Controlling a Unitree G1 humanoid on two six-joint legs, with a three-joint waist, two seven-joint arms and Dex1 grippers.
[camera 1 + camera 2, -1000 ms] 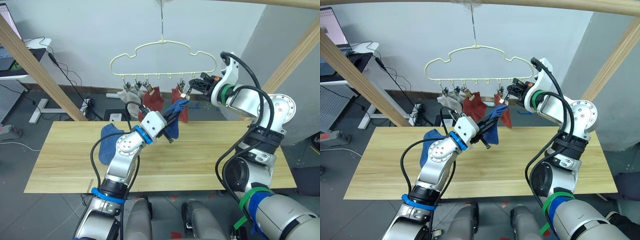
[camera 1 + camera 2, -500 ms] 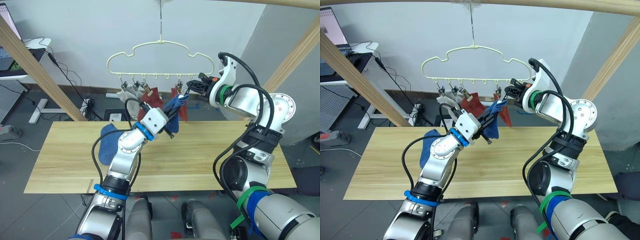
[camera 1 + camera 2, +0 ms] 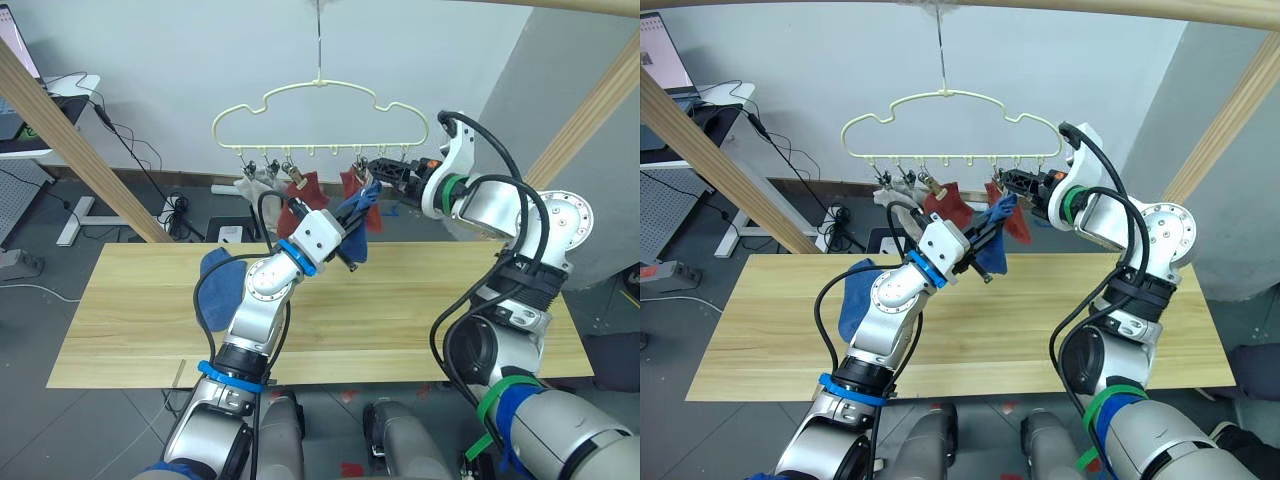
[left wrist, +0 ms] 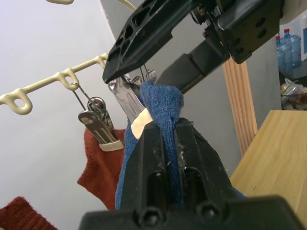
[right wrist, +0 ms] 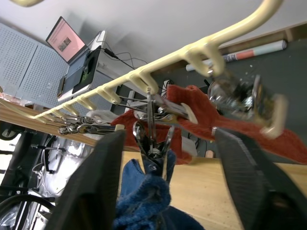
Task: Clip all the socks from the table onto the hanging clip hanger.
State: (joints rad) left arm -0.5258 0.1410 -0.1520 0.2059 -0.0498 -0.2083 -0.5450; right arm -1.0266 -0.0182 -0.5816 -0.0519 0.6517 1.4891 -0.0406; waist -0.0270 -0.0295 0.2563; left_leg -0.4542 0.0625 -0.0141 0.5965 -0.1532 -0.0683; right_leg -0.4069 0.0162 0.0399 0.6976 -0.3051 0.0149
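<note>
The table (image 3: 420, 320) spans the lower middle of the head views, its light wooden planks mostly bare. A second blue sock (image 3: 222, 288) lies on the table left of centre, partly behind the left arm.

Above the table, the left gripper (image 3: 352, 228) sits at frame centre, its fingers (image 4: 148, 167) clenched on a blue sock (image 3: 357, 212). In the left wrist view the cuff of this sock rises between the two black fingers and is held in the closed jaws of a metal clip (image 4: 125, 93). The body of the sock hangs below the gripper, over the table.

The right gripper (image 3: 385, 170) reaches in from the right of centre, at the level of the hanger's bar. Its fingers (image 5: 96, 182) are spread wide, one on each side of the clip in the right wrist view; whether they press on it cannot be told.

The clip hanger (image 3: 320, 105) hangs by its hook at upper centre, against the pale wall. Two rust-red socks (image 3: 300, 195) hang from its clips near the middle, and light grey socks (image 3: 255, 187) hang from clips at its left end.
</note>
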